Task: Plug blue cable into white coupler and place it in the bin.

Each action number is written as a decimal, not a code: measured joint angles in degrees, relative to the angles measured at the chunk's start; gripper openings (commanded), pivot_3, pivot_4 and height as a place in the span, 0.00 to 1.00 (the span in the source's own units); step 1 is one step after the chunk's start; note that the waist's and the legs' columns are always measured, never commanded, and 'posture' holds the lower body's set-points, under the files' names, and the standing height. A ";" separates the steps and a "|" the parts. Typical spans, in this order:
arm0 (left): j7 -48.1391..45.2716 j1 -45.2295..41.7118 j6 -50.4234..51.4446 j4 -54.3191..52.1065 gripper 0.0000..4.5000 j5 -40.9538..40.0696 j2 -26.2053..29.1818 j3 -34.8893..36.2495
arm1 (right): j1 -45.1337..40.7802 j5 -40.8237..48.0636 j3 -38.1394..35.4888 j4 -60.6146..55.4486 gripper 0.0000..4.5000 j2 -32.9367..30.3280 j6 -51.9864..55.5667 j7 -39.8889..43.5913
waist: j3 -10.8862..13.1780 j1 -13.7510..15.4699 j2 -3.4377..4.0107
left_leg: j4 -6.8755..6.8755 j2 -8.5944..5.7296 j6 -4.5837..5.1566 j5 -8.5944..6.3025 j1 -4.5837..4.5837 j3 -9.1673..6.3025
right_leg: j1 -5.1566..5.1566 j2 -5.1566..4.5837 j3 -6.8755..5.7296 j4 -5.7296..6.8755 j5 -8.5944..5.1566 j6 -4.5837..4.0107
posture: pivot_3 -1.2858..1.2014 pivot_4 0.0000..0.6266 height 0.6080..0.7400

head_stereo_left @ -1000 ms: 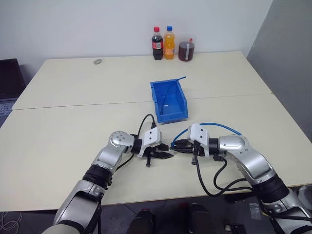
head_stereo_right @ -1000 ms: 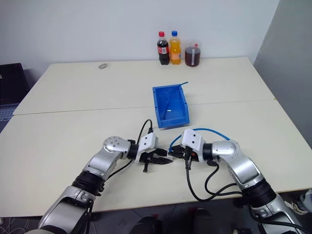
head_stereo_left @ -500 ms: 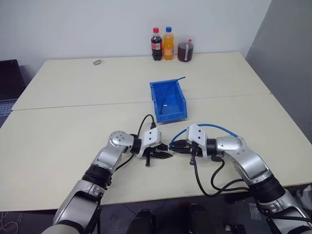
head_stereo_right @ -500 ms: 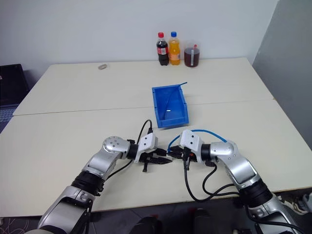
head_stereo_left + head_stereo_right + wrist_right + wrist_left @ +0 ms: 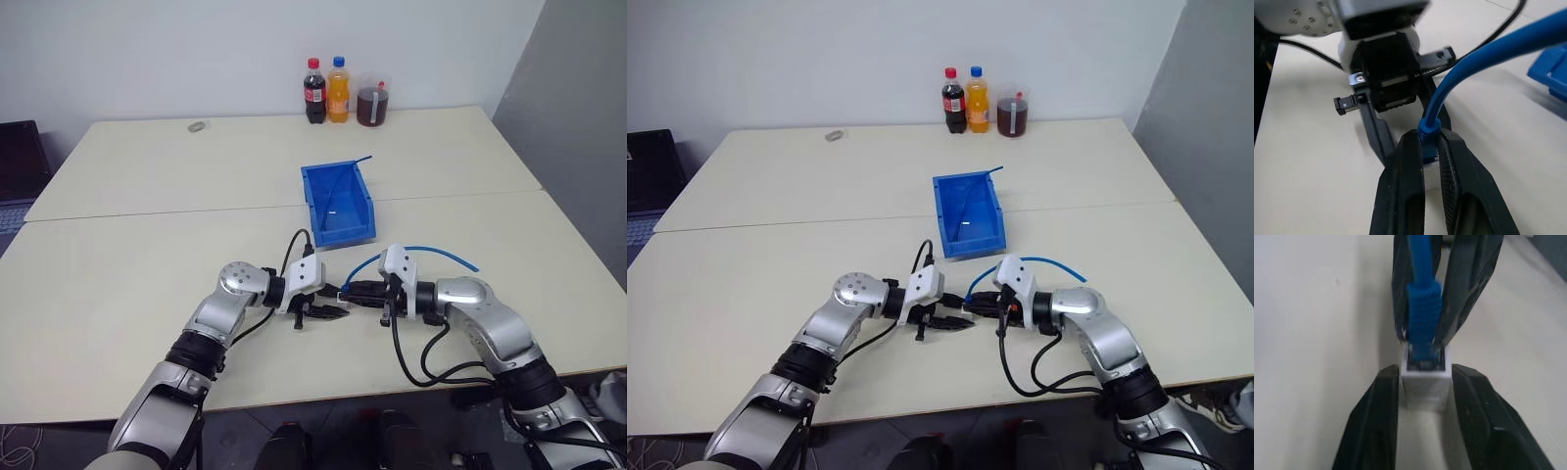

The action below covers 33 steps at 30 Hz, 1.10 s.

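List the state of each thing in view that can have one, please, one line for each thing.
Blue cable: plug end seated in the coupler's socket, gripped near the plug.
White coupler: between the left claw's fingers, cable plugged in.
Left claw: partly open around the coupler.
Right claw: shut on the blue cable.
Blue bin: upright on the table.
Two bottles: upright, capped.

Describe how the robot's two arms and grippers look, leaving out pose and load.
Both arms are jointed silver-grey metal shells with black bands at the joints. The left gripper and right gripper each have a white boxy housing ahead of the wrist and two slim black tapered fingers. Loose black cables loop from each wrist back along the forearm.
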 measured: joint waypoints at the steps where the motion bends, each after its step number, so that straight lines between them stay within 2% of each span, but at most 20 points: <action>1: 0.40 -0.01 0.80 -0.52 0.60 -0.46 0.01 0.55 | 0.10 0.97 -0.69 -0.58 0.04 0.03 1.63 -0.58 | 0.00 0.00 0.00 | 0.00 0.00 0.00 0.00 0.00 0.00 | 0.00 0.00 0.00 0.00 0.00 0.00 | 0.52 0.24 1.00; 6: 3.30 0.80 7.25 -6.07 0.82 -4.46 1.48 5.20 | -2.42 9.74 -9.41 -3.41 0.04 2.18 15.76 -6.84 | 0.07 -0.35 0.00 | 0.00 0.04 -0.01 0.00 -0.08 0.03 | -0.12 -0.02 0.07 0.01 0.03 -0.04 | 0.52 0.24 1.00; 10: 8.17 3.60 14.44 -15.66 0.99 -8.17 2.64 9.74 | -16.54 17.07 -19.18 -1.19 0.04 4.90 25.94 -14.08 | 0.09 -0.54 0.03 | -0.03 0.09 -0.09 0.05 -0.06 -0.10 | -0.12 -0.03 -0.01 0.06 0.06 -0.08 | 0.52 0.24 1.00; 12: 12.46 5.22 17.97 -21.09 0.99 -9.78 2.63 12.37 | -24.02 18.36 -22.06 4.72 0.04 5.49 27.53 -16.09 | 0.08 -0.22 0.03 | -0.09 0.08 -0.08 0.05 -0.05 -0.09 | -0.11 -0.02 -0.01 0.04 0.06 -0.09 | 0.52 0.24 1.00; 15: 17.36 7.75 21.12 -26.69 0.99 -10.90 2.76 14.99 | -29.63 17.61 -22.18 14.65 0.04 5.52 26.73 -16.78 | 0.08 -0.08 0.03 | -0.08 0.02 -0.08 0.05 -0.05 0.00 | -0.11 -0.02 0.03 0.02 0.07 -0.10 | 0.52 0.24 1.00; 21: 30.34 12.24 27.16 -35.08 0.99 -11.27 -0.25 19.85 | -39.37 8.34 -17.44 40.03 0.04 6.58 13.97 -14.26 | 0.09 -0.12 0.03 | -0.10 -0.04 -0.08 0.06 -0.10 0.13 | -0.15 -0.05 0.10 -0.02 0.07 -0.11 | 0.52 0.24 1.00; 23: 34.03 13.98 28.11 -37.23 1.00 -11.27 -1.66 20.61 | -42.28 5.44 -17.01 48.49 0.19 7.64 8.93 -13.82 | 0.09 -0.11 0.02 | -0.11 -0.02 -0.08 0.06 -0.10 0.12 | -0.15 -0.05 0.09 -0.03 0.08 -0.12 | 0.52 0.24 1.00; 24: 35.60 15.09 28.55 -38.13 1.00 -11.26 -1.93 20.72 | -43.46 4.18 -16.79 52.29 0.21 8.19 6.60 -13.75 | 0.09 -0.13 0.02 | -0.12 -0.02 -0.08 0.06 -0.10 0.13 | -0.16 -0.05 0.09 -0.04 0.08 -0.12 | 0.52 0.24 1.00; 29: 38.54 16.26 29.81 -39.87 1.00 -11.57 -2.98 20.68 | -46.14 0.67 -16.75 60.96 0.46 9.23 1.51 -13.87 | 0.09 -0.09 0.02 | -0.12 -0.02 -0.09 0.07 -0.12 0.13 | -0.16 -0.05 0.08 -0.05 0.15 -0.24 | 0.52 0.24 1.00; 30: 39.09 16.57 29.89 -40.84 1.00 -12.19 -2.95 20.68 | -46.69 0.08 -16.80 62.80 0.54 9.18 0.08 -13.82 | 0.09 -0.06 0.03 | -0.11 -0.03 -0.09 0.07 -0.12 0.13 | -0.16 -0.06 0.09 -0.05 0.15 -0.24 | 0.52 0.24 1.00; 31: 39.20 16.61 29.92 -40.94 1.00 -12.27 -2.95 20.68 | -46.71 -0.33 -16.80 62.89 0.55 9.15 -0.22 -13.82 | 0.09 -0.08 0.03 | -0.11 -0.02 -0.09 0.07 -0.12 0.13 | -0.16 -0.05 0.08 -0.05 0.15 -0.24 | 0.52 0.24 1.00; 33: 39.40 16.65 30.99 -40.94 1.00 -12.40 -2.32 20.61 | -47.86 -1.52 -17.26 64.52 0.67 8.48 -1.49 -14.18 | 0.09 -0.10 0.03 | -0.12 -0.01 -0.10 0.07 -0.12 0.12 | -0.16 -0.04 0.07 -0.04 0.15 -0.24 | 0.52 0.24 1.00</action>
